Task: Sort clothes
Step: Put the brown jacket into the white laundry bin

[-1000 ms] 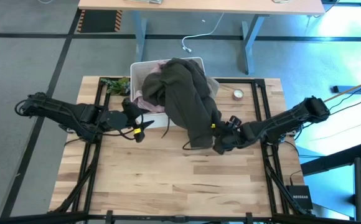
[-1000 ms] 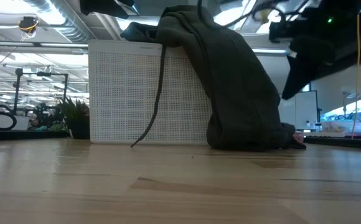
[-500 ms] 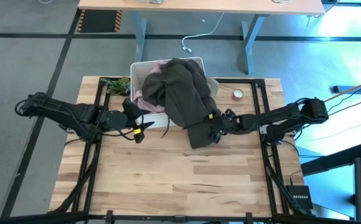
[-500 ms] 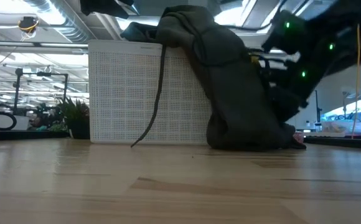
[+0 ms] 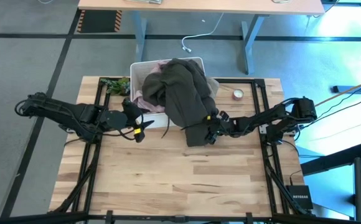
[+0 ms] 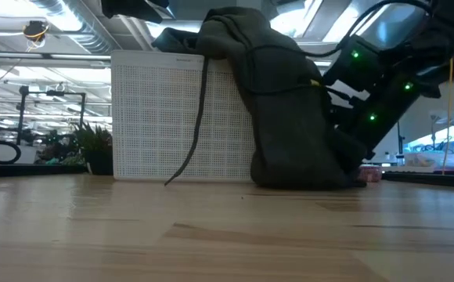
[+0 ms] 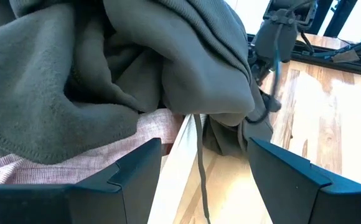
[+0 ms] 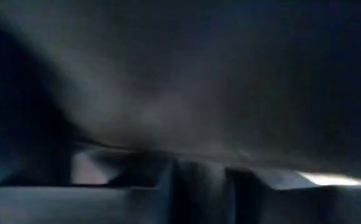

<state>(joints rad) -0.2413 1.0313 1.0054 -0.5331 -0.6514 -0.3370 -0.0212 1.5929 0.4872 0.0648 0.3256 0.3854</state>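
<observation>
A dark olive-grey garment spills out of the white bin over its near rim, and its lower end rests on the table. A drawstring hangs down the bin's front. A dusty pink garment lies in the bin under it. My right gripper is closing and low at the garment's lower part; dark fabric fills the right wrist view. My left gripper is open and empty by the bin's near left corner. The other clothes are partly hidden. My right gripper pushes into the lower hanging part of the olive-grey garment with its fingers apart. It comes slanting down from the table's right side. The fabric hides the fingertips. The garment still hangs from the bin's rim with its lower end on the table.
A small round object lies at the far right and a green plant at the far left beside the bin. Black frame rails run along both sides of the table. The near half of the wooden table is bare.
My right gripper has gone toward the table's left edge and a little toward the far edge, into the hanging olive-grey garment. The garment's lower end has been pushed leftward toward the bin's front; its upper part stays on the bin.
</observation>
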